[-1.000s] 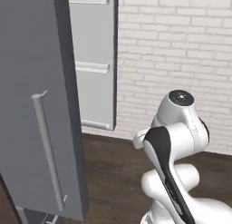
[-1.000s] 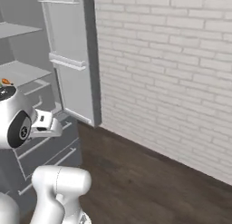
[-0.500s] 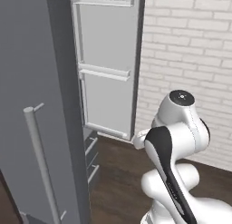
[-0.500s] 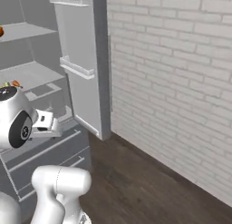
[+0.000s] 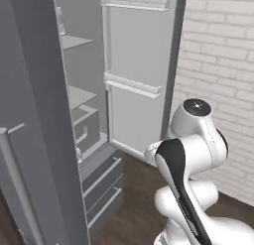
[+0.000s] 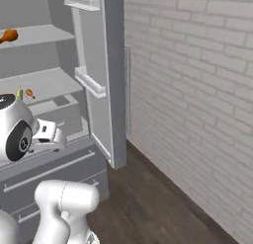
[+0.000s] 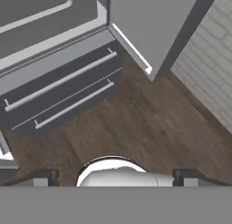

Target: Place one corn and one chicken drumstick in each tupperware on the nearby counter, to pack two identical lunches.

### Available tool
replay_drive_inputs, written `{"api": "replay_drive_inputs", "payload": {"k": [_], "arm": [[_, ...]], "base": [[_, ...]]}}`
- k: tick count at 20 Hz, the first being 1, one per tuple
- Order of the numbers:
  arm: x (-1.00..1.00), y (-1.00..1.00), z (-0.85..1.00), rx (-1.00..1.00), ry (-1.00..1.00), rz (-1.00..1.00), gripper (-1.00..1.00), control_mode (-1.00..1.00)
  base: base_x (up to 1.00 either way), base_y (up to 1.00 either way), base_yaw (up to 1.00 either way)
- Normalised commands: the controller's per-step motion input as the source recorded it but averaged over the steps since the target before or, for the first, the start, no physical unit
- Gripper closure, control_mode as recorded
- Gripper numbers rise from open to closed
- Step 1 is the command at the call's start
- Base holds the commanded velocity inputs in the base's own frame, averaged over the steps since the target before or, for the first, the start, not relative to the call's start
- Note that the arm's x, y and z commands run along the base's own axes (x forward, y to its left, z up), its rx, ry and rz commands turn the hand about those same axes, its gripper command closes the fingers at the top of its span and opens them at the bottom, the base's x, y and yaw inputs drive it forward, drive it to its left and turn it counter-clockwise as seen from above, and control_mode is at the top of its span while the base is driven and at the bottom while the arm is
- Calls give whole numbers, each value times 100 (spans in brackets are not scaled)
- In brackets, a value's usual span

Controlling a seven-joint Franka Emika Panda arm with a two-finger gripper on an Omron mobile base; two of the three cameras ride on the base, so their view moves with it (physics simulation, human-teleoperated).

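1. Grey fridge (image 5: 87,115), left base view: door (image 5: 139,70) swung open against the brick wall (image 5: 218,65); shelves and lower drawers (image 5: 101,182) exposed; white arm (image 5: 191,154) at lower right.
2. Orange-brown drumstick (image 6: 8,35), right base view: on the upper fridge shelf; a second drumstick (image 6: 29,93) beside green-edged corn (image 6: 20,94) on the shelf below.
3. Dark wood floor (image 7: 136,119), hand view: gripper (image 7: 116,177) hangs above it, fingertips (image 7: 43,177) wide apart, holding nothing; drawer handles at upper left.
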Motion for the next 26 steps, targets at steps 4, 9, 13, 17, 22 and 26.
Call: {"api": "replay_drive_inputs", "payload": {"k": [4, 9, 13, 17, 22, 26], "arm": [[0, 0, 0, 0, 0, 0, -100, 100], [0, 0, 0, 0, 0, 0, -100, 100], [0, 0, 0, 0, 0, 0, -100, 100], [0, 0, 0, 0, 0, 0, -100, 100], [0, 0, 0, 0, 0, 0, -100, 100], [0, 0, 0, 0, 0, 0, -100, 100]], "base": [[56, -65, 32], [11, -10, 52], [49, -4, 56], [86, -16, 46], [73, 0, 28], [45, 9, 18]]}}
